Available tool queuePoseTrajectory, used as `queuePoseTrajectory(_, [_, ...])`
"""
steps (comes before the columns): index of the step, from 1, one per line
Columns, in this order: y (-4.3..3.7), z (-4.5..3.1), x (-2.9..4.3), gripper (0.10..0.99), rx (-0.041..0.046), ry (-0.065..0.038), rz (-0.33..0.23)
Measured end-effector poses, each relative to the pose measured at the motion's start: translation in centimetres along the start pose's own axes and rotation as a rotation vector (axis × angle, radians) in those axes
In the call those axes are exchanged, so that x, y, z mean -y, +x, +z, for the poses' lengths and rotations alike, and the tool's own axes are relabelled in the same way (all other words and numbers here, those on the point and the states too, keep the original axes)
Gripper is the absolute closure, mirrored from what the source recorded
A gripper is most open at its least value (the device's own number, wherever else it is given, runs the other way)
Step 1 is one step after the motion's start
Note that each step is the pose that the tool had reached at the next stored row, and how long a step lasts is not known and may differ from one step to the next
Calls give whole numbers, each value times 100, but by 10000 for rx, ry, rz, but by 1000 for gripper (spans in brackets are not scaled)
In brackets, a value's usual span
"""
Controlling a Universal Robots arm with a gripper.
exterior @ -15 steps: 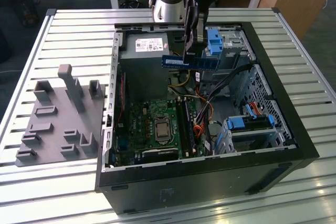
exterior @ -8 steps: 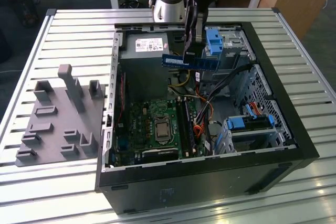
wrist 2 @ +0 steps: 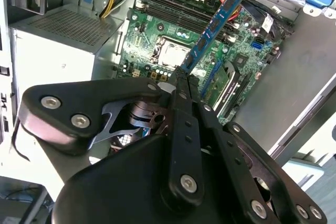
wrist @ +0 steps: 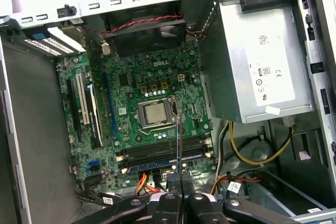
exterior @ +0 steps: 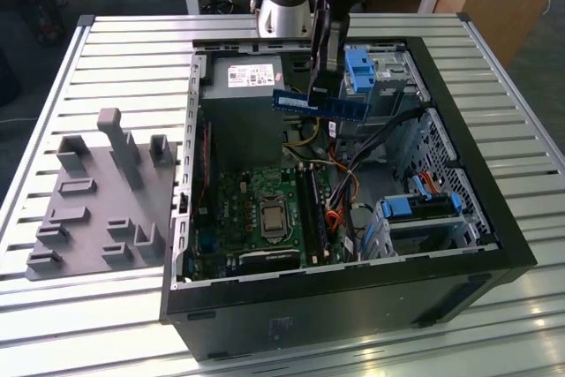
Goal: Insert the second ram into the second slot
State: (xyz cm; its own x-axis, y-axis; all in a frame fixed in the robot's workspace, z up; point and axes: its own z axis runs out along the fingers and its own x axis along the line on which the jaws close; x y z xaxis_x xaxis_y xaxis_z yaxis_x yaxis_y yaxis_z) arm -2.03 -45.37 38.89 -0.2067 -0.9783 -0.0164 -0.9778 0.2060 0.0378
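Slatted metal surface carries an open computer case. In the exterior view, the end effector grasps the second ram toward the surface's far edge, long axis seemingly across the memory slots below. In the second wrist view, it juts over the motherboard. In the first wrist view, it shows edge-on above the slots.

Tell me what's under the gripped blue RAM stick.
Under the long blue circuit-board RAM stick, clamped by the gripper, lie the green motherboard and its black memory slots; the stick's edge hides a thin strip of them.
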Motion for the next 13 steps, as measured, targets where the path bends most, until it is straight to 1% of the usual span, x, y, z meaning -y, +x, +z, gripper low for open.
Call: queuePoseTrajectory(13, [0, 0, 0, 965, 24, 10, 620])
